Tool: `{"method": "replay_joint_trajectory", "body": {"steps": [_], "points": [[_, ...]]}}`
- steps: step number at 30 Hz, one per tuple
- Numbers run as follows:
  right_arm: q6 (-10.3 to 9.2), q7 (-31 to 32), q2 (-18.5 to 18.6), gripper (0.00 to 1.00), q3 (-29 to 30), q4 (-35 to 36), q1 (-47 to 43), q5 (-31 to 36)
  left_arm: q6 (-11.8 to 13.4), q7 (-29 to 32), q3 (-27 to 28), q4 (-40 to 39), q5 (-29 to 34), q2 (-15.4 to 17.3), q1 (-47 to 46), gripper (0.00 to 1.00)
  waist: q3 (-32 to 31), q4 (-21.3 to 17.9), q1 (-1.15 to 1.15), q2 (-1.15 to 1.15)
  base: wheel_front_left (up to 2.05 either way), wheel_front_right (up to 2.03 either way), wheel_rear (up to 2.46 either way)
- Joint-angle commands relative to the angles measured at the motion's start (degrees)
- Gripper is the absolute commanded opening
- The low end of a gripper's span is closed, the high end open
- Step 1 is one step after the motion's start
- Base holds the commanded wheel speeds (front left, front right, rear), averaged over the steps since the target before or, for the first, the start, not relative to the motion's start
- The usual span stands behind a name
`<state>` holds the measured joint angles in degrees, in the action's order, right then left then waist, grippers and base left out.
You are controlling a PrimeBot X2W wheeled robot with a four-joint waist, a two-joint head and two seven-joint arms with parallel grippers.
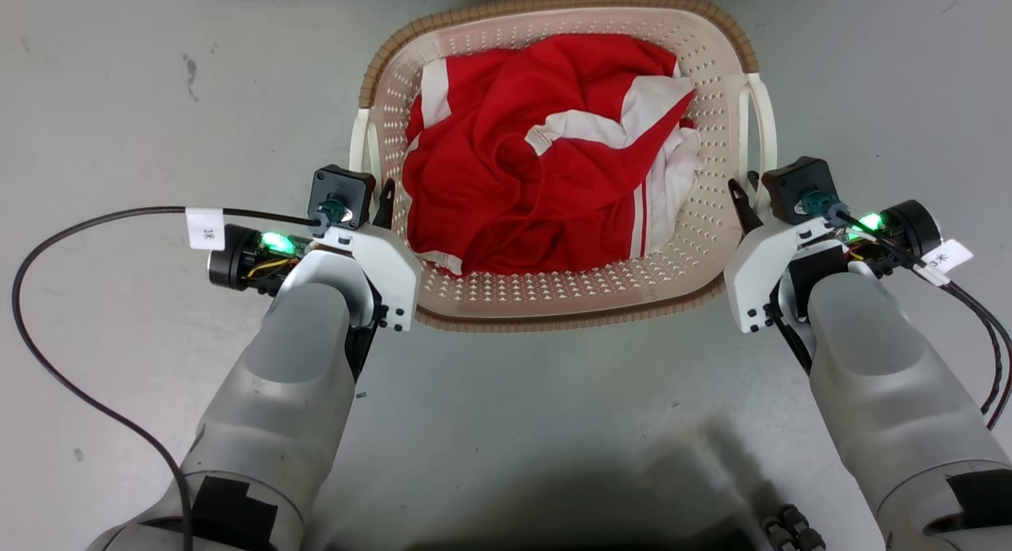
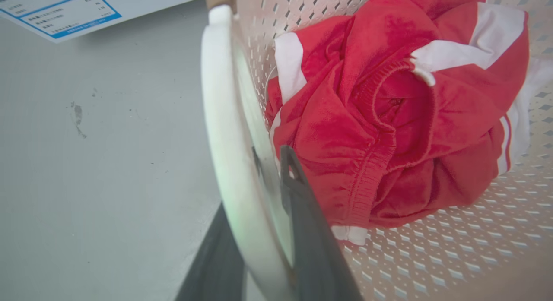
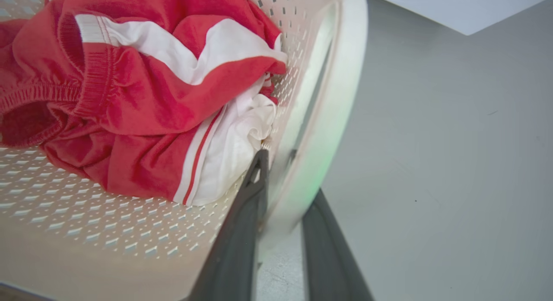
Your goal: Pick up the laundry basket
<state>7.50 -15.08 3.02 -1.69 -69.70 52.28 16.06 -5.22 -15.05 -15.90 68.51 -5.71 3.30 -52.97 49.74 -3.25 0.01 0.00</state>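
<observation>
Laundry basket (image 1: 696, 243): L gripper (image 1: 381, 207), R gripper (image 1: 745, 199) astride handles (image 1: 765, 132); tags (image 1: 205, 228) illegible.

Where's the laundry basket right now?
Head view, top centre: the laundry basket sits on the grey floor, gripped on its sides by the left pincer and right pincer.

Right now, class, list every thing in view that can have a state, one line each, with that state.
laundry basket, upright, loaded with clothing.
red and white garment, crumpled, lying inside the basket.
left hand, fingers astride the left loop handle; clamped.
right hand, fingers astride the right loop handle; clamped.
</observation>
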Motion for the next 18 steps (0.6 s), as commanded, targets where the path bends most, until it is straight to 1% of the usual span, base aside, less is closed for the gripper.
{"method": "replay_joint_trajectory", "body": {"steps": [1, 8, 11, 18], "points": [[-0.02, -0.14, 0.01, 0.0, -0.4, -0.04, 0.88, 0.08, -0.71, -0.2, -0.8, 0.09, 0.4, -0.57, 0.14, 0.0, -0.88, -0.07, -0.01, 0.0, 0.0, 0.0, 0.0], [-0.02, -0.14, -0.17, 0.0, -2.27, -1.9, -1.91, 0.04, -1.42, -0.21, -1.86, 1.69, -1.79, -0.58, 2.6, 0.0, -7.02, 0.16, -0.01, 0.0, 0.0, 0.0, 0.0], [-0.02, -0.06, -0.19, 0.0, -4.12, -2.99, -3.42, -1.21, -1.89, -0.17, -2.99, 2.6, -3.48, -0.6, 4.09, 0.0, -10.55, 0.4, -0.01, 0.0, 0.0, 0.0, 0.0], [-0.02, 2.89, -0.21, 0.0, -11.38, -3.87, -7.11, -8.1, -2.47, 2.85, -5.58, 3.93, -8.39, -0.67, 7.94, 0.0, -18.77, 0.69, -0.01, 0.0, 0.0, 0.0, 0.0]]}}
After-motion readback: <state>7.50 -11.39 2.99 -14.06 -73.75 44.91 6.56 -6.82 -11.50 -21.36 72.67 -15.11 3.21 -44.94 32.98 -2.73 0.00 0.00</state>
